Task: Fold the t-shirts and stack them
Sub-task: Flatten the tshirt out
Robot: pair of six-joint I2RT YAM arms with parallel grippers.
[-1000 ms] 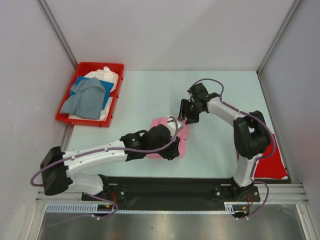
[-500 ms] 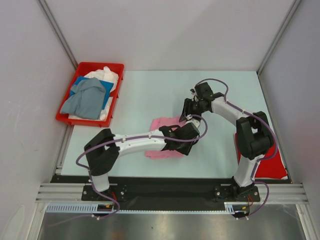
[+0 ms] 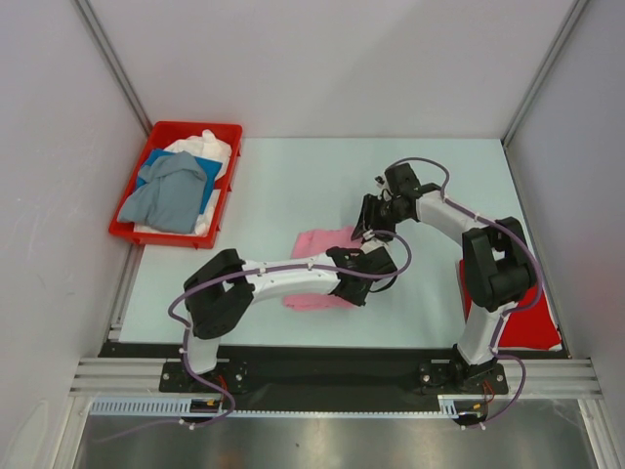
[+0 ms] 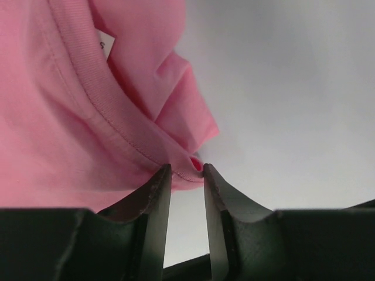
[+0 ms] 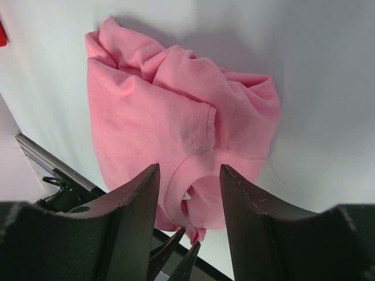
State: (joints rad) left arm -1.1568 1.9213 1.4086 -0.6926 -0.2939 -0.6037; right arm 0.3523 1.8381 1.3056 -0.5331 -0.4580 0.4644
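The light pink t-shirt [image 3: 314, 241] lies bunched at the table's middle, partly under my left arm. My left gripper [image 3: 369, 256] is at the shirt's right edge, by the collar. In the left wrist view it [image 4: 186, 170] is closing on a small fold of the pink shirt [image 4: 88, 105] at its tips. My right gripper [image 3: 367, 223] hovers open just behind the shirt. In the right wrist view it [image 5: 188, 175] frames the pink shirt [image 5: 152, 117] and the left fingertips [image 5: 186, 249]. A red t-shirt [image 3: 532, 318] lies at the right, near the right arm's base.
A red bin [image 3: 226, 132] at the back left holds a grey-blue shirt [image 3: 171, 191], a blue one [image 3: 159, 160] and a white one [image 3: 207, 147]. Grey walls close in the left, back and right. A metal rail [image 3: 332, 376] runs along the near edge.
My left arm has folded at the elbow and its gripper has come down at the pink shirt's right edge. The right gripper has barely moved.
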